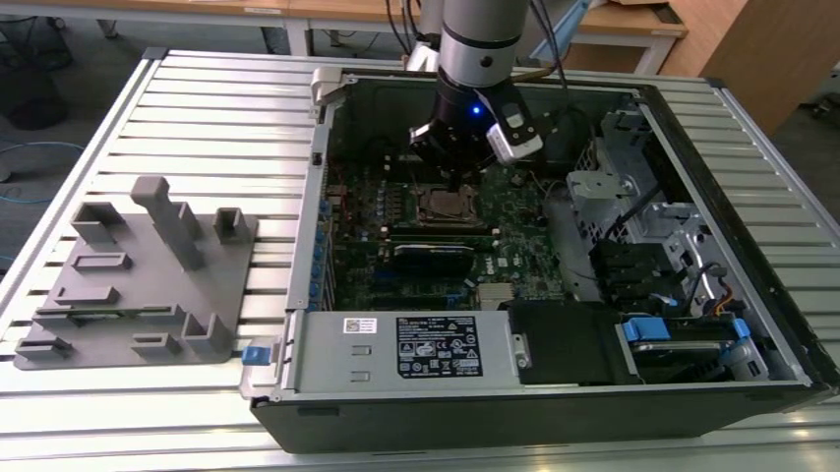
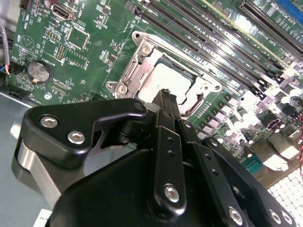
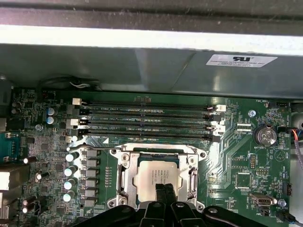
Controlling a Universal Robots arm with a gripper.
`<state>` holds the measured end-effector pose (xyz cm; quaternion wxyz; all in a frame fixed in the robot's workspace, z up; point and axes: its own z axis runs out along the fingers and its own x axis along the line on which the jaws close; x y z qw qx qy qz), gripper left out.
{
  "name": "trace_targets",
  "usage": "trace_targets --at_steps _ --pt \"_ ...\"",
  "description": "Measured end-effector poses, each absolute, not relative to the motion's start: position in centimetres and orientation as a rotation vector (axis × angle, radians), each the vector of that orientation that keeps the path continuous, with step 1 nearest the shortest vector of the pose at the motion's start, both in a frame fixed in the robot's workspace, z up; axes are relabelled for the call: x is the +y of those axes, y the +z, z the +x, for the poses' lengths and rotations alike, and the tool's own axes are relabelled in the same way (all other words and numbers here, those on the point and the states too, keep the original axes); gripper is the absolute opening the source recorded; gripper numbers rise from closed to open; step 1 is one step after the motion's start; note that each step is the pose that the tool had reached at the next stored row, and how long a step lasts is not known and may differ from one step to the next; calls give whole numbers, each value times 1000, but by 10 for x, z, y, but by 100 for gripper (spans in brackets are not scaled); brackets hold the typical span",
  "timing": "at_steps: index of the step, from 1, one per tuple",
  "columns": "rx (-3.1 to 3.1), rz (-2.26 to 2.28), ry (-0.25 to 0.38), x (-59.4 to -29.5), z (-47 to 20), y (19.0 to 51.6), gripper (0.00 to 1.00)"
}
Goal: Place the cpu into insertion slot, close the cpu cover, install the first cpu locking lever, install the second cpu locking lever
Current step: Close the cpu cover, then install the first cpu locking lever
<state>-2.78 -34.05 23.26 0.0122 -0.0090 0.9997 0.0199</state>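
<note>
Hovering with gripper (image 3: 164,189) jaws together just above the chip (image 3: 154,176), seated in its socket (image 3: 156,159) under the lowered cover (image 3: 124,172); seemingly at lever 1, needing a precise, firm push.

Exterior high; wrist views over cpu (image 3: 149,175)

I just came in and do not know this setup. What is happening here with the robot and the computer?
The robot arm's hand reaches into an open computer case and hovers just above the cpu. The cpu already lies in the insertion slot, and the cpu cover seems to be down around it. The hand's fingers look closed together, with nothing visible between them.
</note>
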Motion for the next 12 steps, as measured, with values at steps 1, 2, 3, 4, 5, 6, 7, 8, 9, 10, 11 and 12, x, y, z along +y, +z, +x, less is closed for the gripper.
trace_targets --at_steps 1,2,3,4,5,6,7,8,9,10,11,12 --pt "3116 -28 62 -341 -27 233 11" --pt "3116 -27 62 -341 -27 233 11" --pt "3116 -26 62 -341 -27 233 11" --pt "3116 -25 62 -340 -27 233 11" --pt "3116 -23 62 -340 -27 233 11" --pt "3116 -21 62 -340 -27 233 11" --pt "3116 -21 62 -340 -27 233 11" --pt "3116 -21 62 -340 -27 233 11" --pt "3116 -21 62 -340 -27 233 11" --pt "3116 -21 62 -340 -27 233 11" --pt "3116 -21 62 -340 -27 233 11" --pt "3116 -21 62 -340 -27 233 11"
